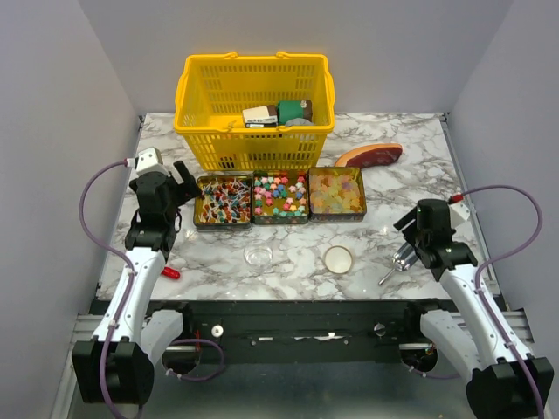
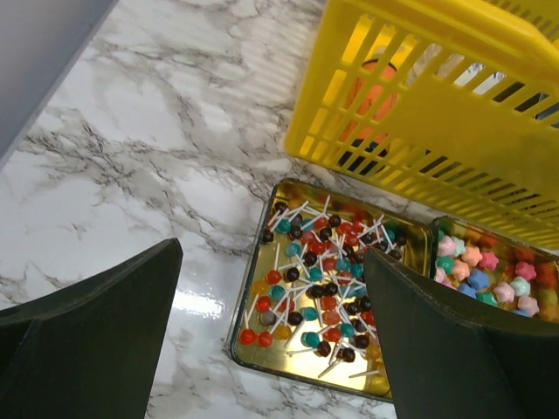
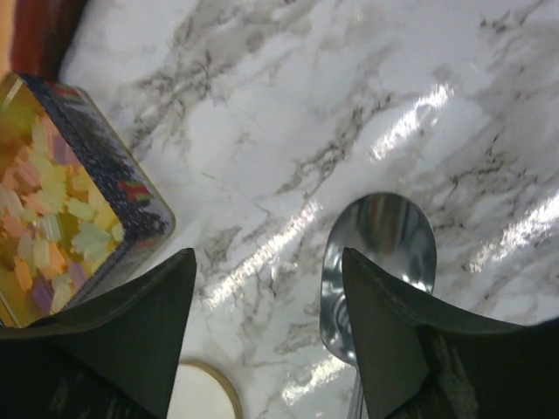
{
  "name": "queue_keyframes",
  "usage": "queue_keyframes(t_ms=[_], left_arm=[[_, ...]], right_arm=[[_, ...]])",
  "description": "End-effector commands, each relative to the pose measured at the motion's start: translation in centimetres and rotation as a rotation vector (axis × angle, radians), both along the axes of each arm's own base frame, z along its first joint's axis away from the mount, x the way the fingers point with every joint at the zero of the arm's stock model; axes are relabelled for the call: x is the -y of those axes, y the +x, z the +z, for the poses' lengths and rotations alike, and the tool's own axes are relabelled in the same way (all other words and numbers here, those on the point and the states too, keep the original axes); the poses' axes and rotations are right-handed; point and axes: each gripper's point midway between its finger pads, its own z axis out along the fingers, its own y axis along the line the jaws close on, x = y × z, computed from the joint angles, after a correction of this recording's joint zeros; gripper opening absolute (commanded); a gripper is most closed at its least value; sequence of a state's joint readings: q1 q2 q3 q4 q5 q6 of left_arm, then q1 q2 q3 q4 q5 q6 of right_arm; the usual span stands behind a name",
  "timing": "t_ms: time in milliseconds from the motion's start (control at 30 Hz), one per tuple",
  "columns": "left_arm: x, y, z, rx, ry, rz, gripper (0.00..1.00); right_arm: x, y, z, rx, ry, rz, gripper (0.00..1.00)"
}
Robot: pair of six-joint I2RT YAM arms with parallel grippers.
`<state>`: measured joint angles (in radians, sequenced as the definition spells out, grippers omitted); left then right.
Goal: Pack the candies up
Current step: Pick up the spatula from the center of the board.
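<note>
The candies lie in three open tins in front of the basket: lollipops in the left tin, pink, green and blue chunks in the middle tin, and yellow-orange gummies in the right tin. My left gripper hovers open at the lollipop tin's left edge. In the left wrist view the lollipops show between its spread fingers. My right gripper stands open above the metal spoon, right of the gummies tin. Nothing is between its fingers.
A yellow basket holding boxes stands behind the tins. A red-brown meat slab lies at the back right. A metal spoon lies under my right gripper's right finger. Near the front are a clear dish, a round tan-rimmed lid and a small red thing.
</note>
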<state>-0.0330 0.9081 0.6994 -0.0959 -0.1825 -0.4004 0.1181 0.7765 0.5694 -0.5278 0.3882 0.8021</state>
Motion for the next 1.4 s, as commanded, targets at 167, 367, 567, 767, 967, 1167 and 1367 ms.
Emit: queue_keyframes(t_ms=[167,367,567,767,967,1167,1367], left_arm=[[2.1,-0.6,-3.3,-0.160,-0.076,-0.085,0.99],[2.2,-0.4,-3.3,-0.155,-0.079,-0.086,0.99],[1.9,-0.5,-3.6,-0.161,-0.072,-0.070,0.99],[1.6,-0.6,-3.7,-0.164,-0.066,-0.057,0.99],[2.0,-0.5,-3.8,-0.167,-0.077,-0.075,0.99],[1.5,-0.5,-3.7,-0.167,-0.090,-0.031,0.99],[0.1,-0.7,-2.2,-0.054,-0.119,0.070,0.99]], right_arm=[[-1.9,-6.4,-6.3,-0.354,0.160,-0.060,0.67],[-2.4,-8.1,-7.3,-0.430,0.173,-0.023,0.64],[-3.7,-8.6,-6.9,-0.453,0.214,0.048,0.64],[-4.5,-9.3,-7.6,-0.518,0.242,0.084,0.63],[-5.0,-9.9,-9.4,-0.545,0.267,0.085,0.57],[-4.9,-8.8,-10.3,-0.520,0.251,0.084,0.45],[-4.4,-7.3,-10.1,-0.450,0.211,0.075,0.36]])
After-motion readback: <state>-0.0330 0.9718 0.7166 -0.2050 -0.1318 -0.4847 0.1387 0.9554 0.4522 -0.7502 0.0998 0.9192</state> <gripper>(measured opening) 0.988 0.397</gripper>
